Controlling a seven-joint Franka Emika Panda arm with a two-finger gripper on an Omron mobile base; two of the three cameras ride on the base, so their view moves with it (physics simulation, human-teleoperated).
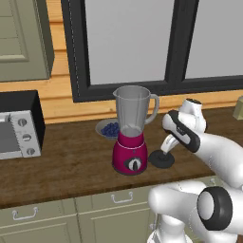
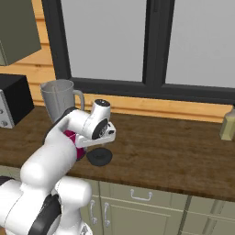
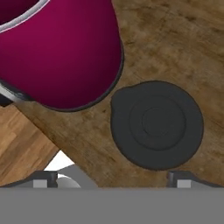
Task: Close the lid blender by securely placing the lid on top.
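The blender stands on the wooden counter, its clear grey jar open at the top above a magenta base with a black dial. The lid, a flat black disc with a raised centre, lies flat on the counter just right of the base; it is also seen as lid and lid. My gripper hangs a little above the lid, pointing down and open, with nothing between its fingers. Its two fingertips stand wide apart at the bottom of the hand view.
A bowl of blueberries sits behind the blender on its left. A silver-and-black toaster oven stands at the far left. A pale bottle is at the counter's far right. Dark-framed windows rise behind the counter.
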